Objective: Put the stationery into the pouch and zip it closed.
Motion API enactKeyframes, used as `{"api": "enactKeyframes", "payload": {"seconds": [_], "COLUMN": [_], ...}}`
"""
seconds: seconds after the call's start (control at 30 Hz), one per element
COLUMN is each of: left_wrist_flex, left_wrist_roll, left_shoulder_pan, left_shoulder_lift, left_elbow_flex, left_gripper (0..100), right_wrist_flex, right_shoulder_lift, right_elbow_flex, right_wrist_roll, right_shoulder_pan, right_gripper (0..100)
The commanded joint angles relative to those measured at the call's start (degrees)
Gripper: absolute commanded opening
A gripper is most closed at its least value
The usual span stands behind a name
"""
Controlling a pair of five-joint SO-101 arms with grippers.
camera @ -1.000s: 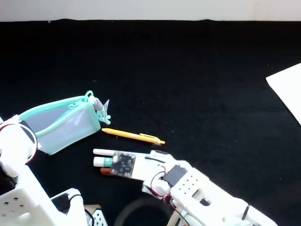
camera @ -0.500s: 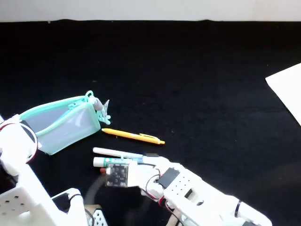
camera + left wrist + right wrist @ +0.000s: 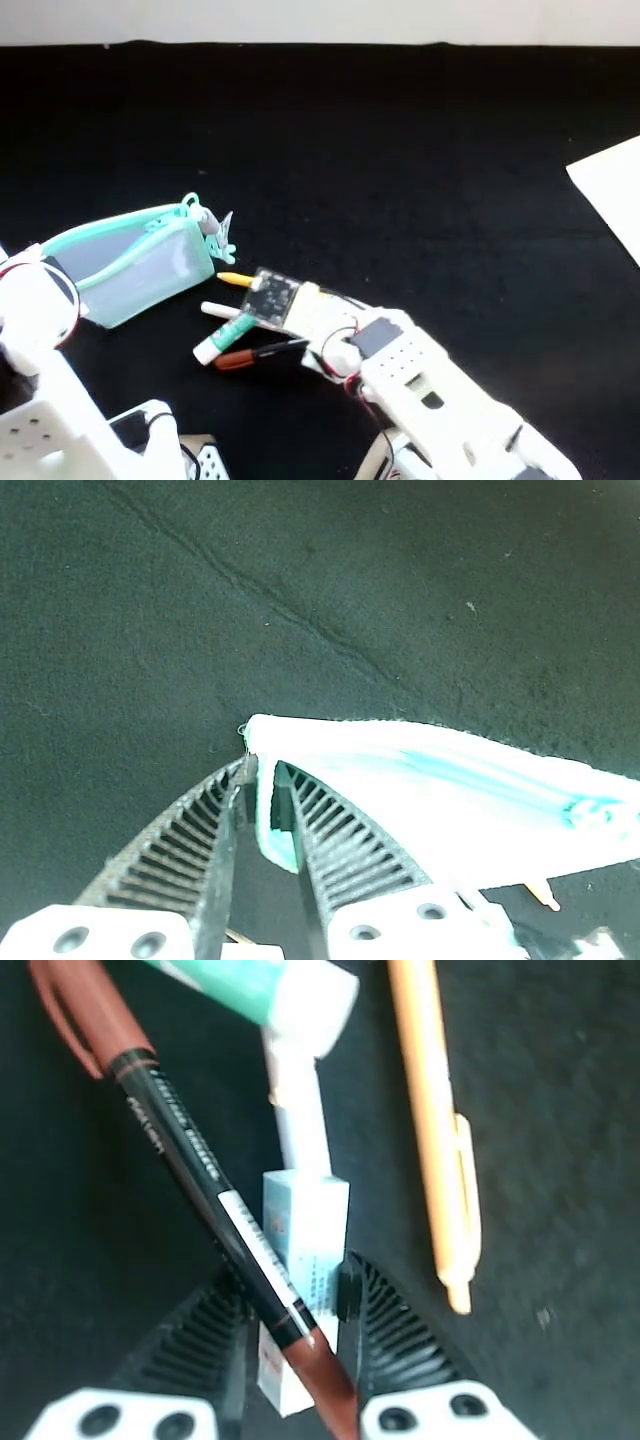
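Note:
The mint-green pouch (image 3: 130, 262) lies at the left of the black table, its zip pull (image 3: 215, 232) toward the middle. My left gripper (image 3: 262, 775) is shut on the pouch's (image 3: 430, 780) end edge. My right gripper (image 3: 292, 1275) is shut on a brown-and-black pen (image 3: 215, 1215) and a small light-blue and white box together. A green-and-white marker (image 3: 265, 985) lies across their far ends. The yellow pen (image 3: 432, 1130) lies beside the fingers, outside them. From above, the right gripper (image 3: 262, 312) hovers just right of the pouch, covering most of the yellow pen (image 3: 232, 279), with the marker (image 3: 224, 340) tilted.
A white sheet (image 3: 612, 190) lies at the table's right edge. The black cloth runs back to a pale wall. The left arm's base (image 3: 60, 430) takes up the front left corner.
The right gripper swung from the front of the table toward the pouch, over the yellow pen. The pens shifted with it and the marker tilted. The left arm and pouch stayed still.

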Motion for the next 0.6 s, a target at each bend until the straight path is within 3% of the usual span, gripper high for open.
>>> {"api": "enactKeyframes", "payload": {"seconds": [0.0,0.1,0.23,0.4,0.57], "left_wrist_flex": [0.35,0.35,0.35,0.26,-0.09], "left_wrist_roll": [0.44,0.44,0.44,0.44,0.35], "left_shoulder_pan": [-0.4,-0.4,-0.4,-0.31,-0.31], "left_shoulder_lift": [0.57,0.4,0.31,0.22,0.13], "left_elbow_flex": [0.75,0.75,0.84,3.38,5.58], "left_gripper": [1,1,1,1,1], "right_wrist_flex": [7.34,11.82,13.32,12.88,6.99], "right_shoulder_lift": [-6.99,-13.14,-20.44,-25.01,-24.92], "right_elbow_flex": [-5.14,-7.87,-12.35,-19.65,-26.24], "right_wrist_roll": [-0.79,-1.76,-9.32,-20.13,-25.67], "right_shoulder_pan": [3.47,6.02,7.52,4.7,2.51], "right_gripper": [0.5,0.5,0.5,0.5,0.6]}}
